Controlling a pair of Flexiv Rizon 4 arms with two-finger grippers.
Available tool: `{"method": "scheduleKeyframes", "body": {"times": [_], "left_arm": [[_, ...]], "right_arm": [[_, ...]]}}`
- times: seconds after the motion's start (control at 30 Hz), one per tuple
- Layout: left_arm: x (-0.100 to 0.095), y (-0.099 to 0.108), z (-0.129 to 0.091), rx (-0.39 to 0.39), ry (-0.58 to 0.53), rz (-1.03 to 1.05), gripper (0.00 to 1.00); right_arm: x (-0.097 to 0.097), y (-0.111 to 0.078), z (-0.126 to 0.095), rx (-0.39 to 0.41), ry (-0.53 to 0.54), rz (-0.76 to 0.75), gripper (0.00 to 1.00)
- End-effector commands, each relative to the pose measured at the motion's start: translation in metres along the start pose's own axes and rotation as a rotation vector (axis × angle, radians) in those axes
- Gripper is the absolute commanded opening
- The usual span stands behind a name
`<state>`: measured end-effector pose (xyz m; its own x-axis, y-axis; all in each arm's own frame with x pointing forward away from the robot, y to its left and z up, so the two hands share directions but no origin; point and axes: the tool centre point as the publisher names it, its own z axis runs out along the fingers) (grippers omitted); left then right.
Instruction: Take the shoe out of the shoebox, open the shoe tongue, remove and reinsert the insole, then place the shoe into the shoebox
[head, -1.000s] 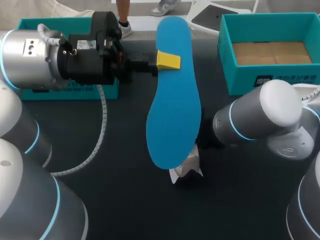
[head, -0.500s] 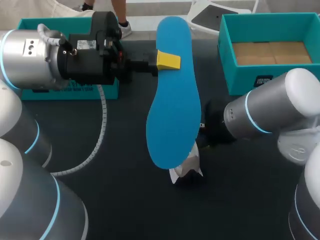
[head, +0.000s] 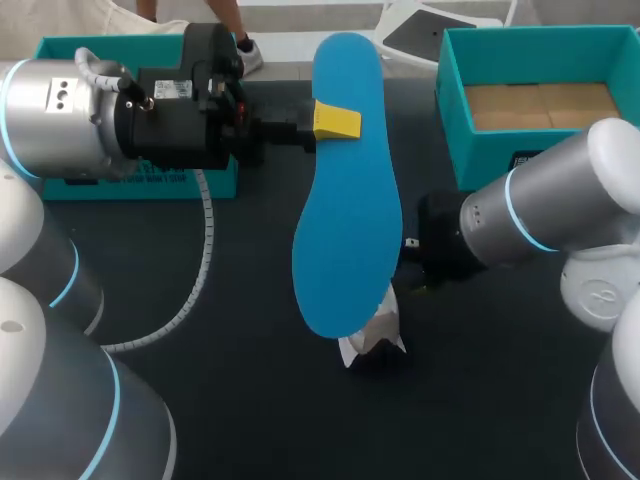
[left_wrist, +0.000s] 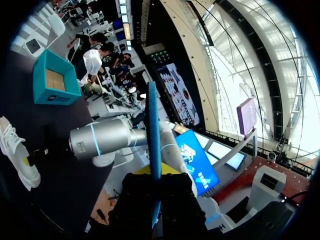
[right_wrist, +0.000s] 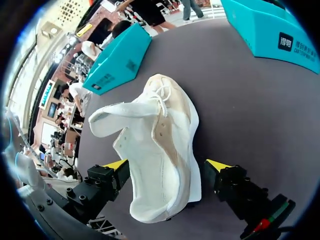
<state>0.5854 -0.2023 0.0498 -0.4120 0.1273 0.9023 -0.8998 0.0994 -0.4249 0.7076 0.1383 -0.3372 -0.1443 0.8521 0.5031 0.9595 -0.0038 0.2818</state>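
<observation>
Now the right gripper (right_wrist: 167, 166), spread wide, is repositioning around the white sneaker (right_wrist: 155, 140); the left gripper (head: 328, 122) is clamping the blue insole (head: 347, 215) for reinsertion.

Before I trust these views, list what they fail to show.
Shoe: head view, mostly hidden behind the insole.
Insole faces: left wrist view, seen edge-on only.
Left gripper: left wrist view, tips mostly hidden by its own black body.
Left teal box: head view, largely covered by the left arm.

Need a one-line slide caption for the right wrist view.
Open right end effector flanking the white shoe on the dark table, tongue folded open.
</observation>
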Motion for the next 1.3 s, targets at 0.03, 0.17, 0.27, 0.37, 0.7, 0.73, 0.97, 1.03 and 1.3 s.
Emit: {"method": "scheduleKeyframes", "body": {"times": [0.03, 0.17, 0.27, 0.37, 0.7, 0.73, 0.97, 1.03, 1.3], "left_arm": [[-0.001, -0.001, 0.002, -0.002, 0.000, -0.001, 0.00], [-0.001, -0.001, 0.002, -0.002, 0.000, -0.001, 0.00], [-0.001, -0.001, 0.002, -0.002, 0.000, -0.001, 0.00], [-0.001, -0.001, 0.002, -0.002, 0.000, -0.001, 0.00], [-0.001, -0.001, 0.002, -0.002, 0.000, -0.001, 0.00], [-0.001, -0.001, 0.002, -0.002, 0.000, -0.001, 0.00], [-0.001, -0.001, 0.002, -0.002, 0.000, -0.001, 0.00], [-0.001, -0.001, 0.002, -0.002, 0.000, -0.001, 0.00], [-0.001, -0.001, 0.002, -0.002, 0.000, -0.001, 0.00]], "right_arm": [[0.000, 0.000, -0.016, 0.043, 0.064, -0.014, 1.00], [0.009, 0.003, -0.034, 0.038, 0.151, -0.021, 1.00], [0.016, 0.005, -0.042, 0.056, 0.192, -0.027, 1.00], [0.022, 0.007, -0.049, 0.065, 0.253, -0.037, 1.00], [0.027, 0.019, -0.070, 0.053, 0.388, -0.053, 1.00], [0.027, 0.019, -0.070, 0.053, 0.388, -0.053, 1.00], [0.027, 0.019, -0.070, 0.053, 0.388, -0.053, 1.00], [0.029, 0.023, -0.075, 0.023, 0.420, -0.044, 1.00], [0.045, 0.047, -0.106, -0.026, 0.537, -0.008, 1.00]]}}
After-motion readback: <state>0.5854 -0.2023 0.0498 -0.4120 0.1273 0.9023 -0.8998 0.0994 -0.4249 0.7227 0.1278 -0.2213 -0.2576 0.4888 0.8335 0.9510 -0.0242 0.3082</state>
